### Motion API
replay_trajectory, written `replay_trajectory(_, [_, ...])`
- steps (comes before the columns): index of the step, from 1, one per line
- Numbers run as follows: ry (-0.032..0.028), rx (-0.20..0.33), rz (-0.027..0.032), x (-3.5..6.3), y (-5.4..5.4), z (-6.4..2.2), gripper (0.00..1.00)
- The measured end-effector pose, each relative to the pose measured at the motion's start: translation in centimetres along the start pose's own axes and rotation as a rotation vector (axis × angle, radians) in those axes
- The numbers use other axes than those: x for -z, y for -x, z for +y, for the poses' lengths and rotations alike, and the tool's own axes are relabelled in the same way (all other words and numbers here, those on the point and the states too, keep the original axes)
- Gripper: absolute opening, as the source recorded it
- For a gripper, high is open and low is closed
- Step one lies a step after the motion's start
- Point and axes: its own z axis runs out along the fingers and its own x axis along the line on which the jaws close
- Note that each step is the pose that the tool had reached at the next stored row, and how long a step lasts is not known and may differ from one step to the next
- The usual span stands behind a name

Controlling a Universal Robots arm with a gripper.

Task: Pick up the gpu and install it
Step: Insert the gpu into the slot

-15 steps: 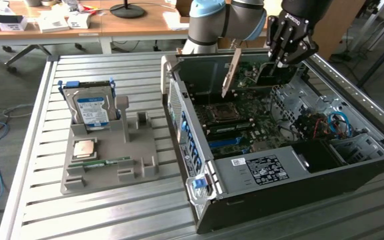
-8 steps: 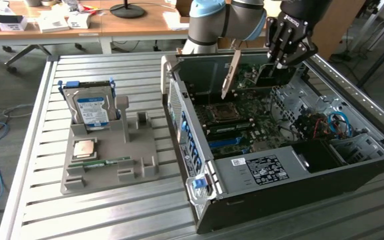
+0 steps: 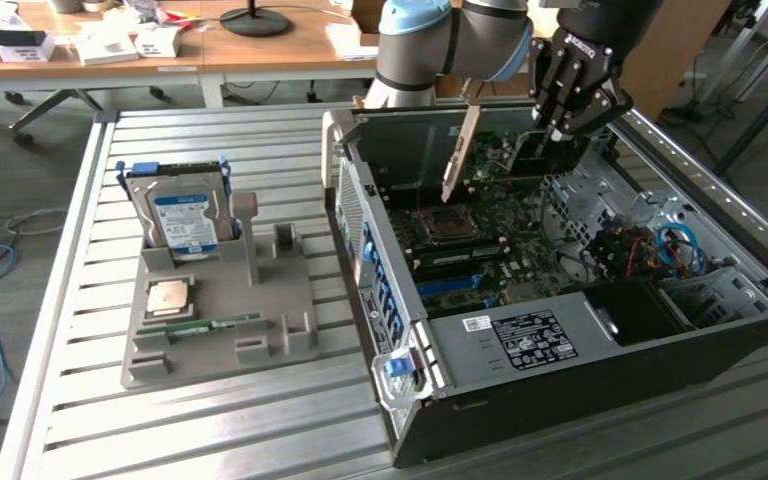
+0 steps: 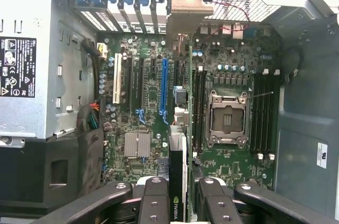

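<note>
With the pincer (image 3: 564, 128) clamped on the gpu (image 3: 531, 165), held on edge over the motherboard (image 4: 139, 115) in the case (image 3: 371, 262), any offset from the blue slot (image 4: 164, 83) could jam its edge or bend the bracket (image 4: 186, 8).

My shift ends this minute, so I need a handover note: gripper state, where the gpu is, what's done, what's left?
Gripper: shut on the gpu, card held on edge.
Gpu: hanging over the motherboard inside the open computer case.
Done: the gpu is picked up and brought to the case.
Left: card not yet seated in a slot.
Hard drive sits in the grey fixture on the exterior view's left.
</note>
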Motion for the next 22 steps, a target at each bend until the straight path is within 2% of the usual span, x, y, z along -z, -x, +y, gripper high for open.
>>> replay_trajectory(8, [-0.0009,0.000,-0.0003,-0.15,0.0,0.00,0.26])
replay_trajectory(22, [-0.0099,0.000,-0.0031,-1.07,0.0,0.19,0.26])
